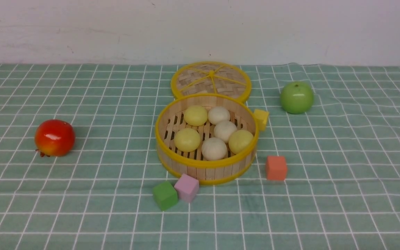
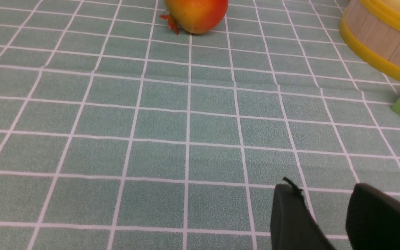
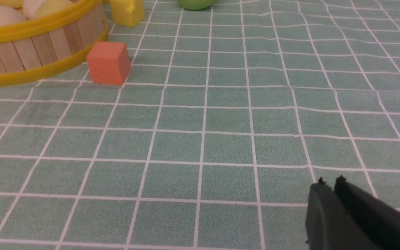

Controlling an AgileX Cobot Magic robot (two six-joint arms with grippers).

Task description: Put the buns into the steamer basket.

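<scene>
Red pomegranate (image 1: 54,138), green apple (image 1: 296,97), woven lid (image 1: 210,80), four cubes (image 1: 276,168) (all on checked cloth (image 1: 82,215))

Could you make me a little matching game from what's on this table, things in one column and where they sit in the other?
Things:
1. buns
2. lid
3. red pomegranate
4. orange cube

Places:
A. far left on the cloth
B. inside the steamer basket
C. flat behind the basket
D. just right of the basket's front

Pairs: 1-B, 2-C, 3-A, 4-D

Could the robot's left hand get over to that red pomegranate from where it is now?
Probably yes. Only bare checked cloth lies between the left hand and the red pomegranate, and the hand holds nothing.
</scene>
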